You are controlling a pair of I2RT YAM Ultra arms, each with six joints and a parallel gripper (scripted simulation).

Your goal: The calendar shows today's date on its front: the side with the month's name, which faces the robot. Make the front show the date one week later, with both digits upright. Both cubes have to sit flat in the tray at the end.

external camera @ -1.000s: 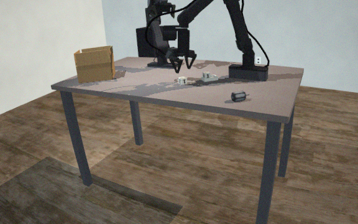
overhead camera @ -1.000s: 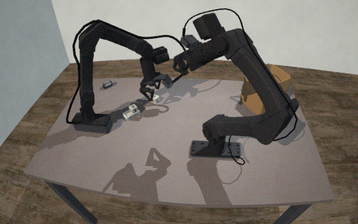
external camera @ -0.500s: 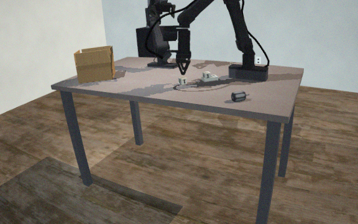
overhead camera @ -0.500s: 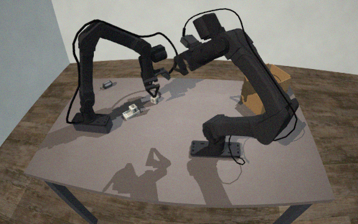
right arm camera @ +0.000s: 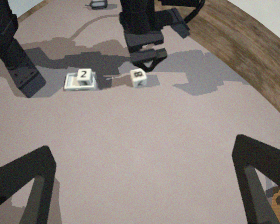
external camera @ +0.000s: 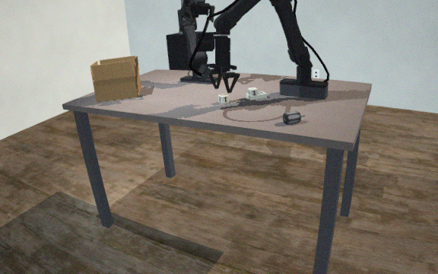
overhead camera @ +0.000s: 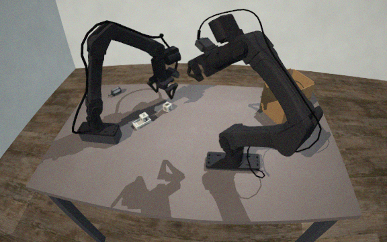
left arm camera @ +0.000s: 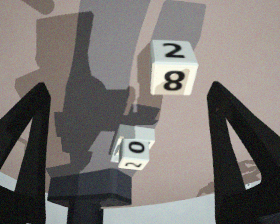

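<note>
A white cube [overhead camera: 167, 107] [external camera: 223, 99] [left arm camera: 174, 67] [right arm camera: 138, 78] lies on the table beside the tray; an 8 and a 2 show on it in the left wrist view. A white tray [overhead camera: 137, 126] [right arm camera: 71, 84] holds the other cube [overhead camera: 144, 117] [external camera: 252, 92] [left arm camera: 135, 153] [right arm camera: 84, 76] at one end, with a 2 on top; its other end is empty. The tray's front with the month's name is not readable. My left gripper [overhead camera: 163, 93] [external camera: 223, 89] [left arm camera: 128, 87] is open and empty above the loose cube. My right gripper [overhead camera: 193, 72] [right arm camera: 141, 153] is open and empty, high above the table.
An open cardboard box [overhead camera: 271, 104] [external camera: 116, 80] stands beyond the right arm. A small dark grey cylinder [overhead camera: 116, 91] [external camera: 292, 118] [right arm camera: 98, 4] lies near the table's edge on the left arm's side. The left arm's base [overhead camera: 99, 133] [external camera: 303, 89] stands close to the tray.
</note>
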